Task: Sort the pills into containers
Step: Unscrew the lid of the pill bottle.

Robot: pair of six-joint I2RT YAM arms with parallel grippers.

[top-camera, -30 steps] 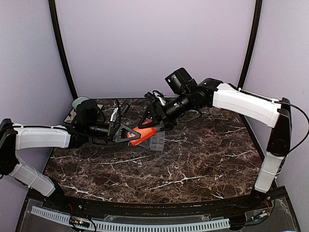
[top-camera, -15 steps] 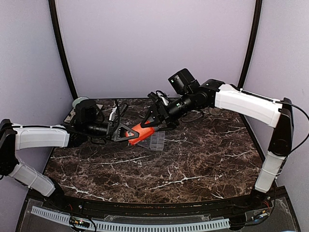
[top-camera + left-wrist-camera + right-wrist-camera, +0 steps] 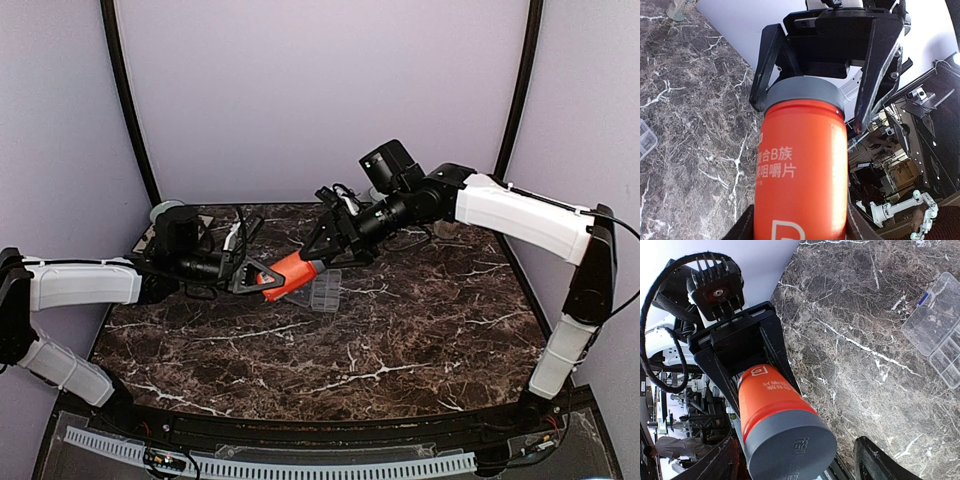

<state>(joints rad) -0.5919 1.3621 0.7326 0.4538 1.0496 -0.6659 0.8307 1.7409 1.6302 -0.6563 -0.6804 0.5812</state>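
- Since a second ago the right arm has eased back a bit toward the far right; the bottle has barely budged.
- Over on the left, the left claw [image 3: 250,278] is clamped on the bottom end of the orange bottle [image 3: 288,273], holding it up off the table [image 3: 420,340], tipped nearly sideways.
- Its grey cap [image 3: 805,92] sits between the jaws of the right claw [image 3: 318,256], which are spread wide around it (the left wrist view shows a gap on one side, so it's not pinching).
- The organiser box [image 3: 323,292] lies flat on the marble, right under the bottle's cap end, with neither claw touching it.
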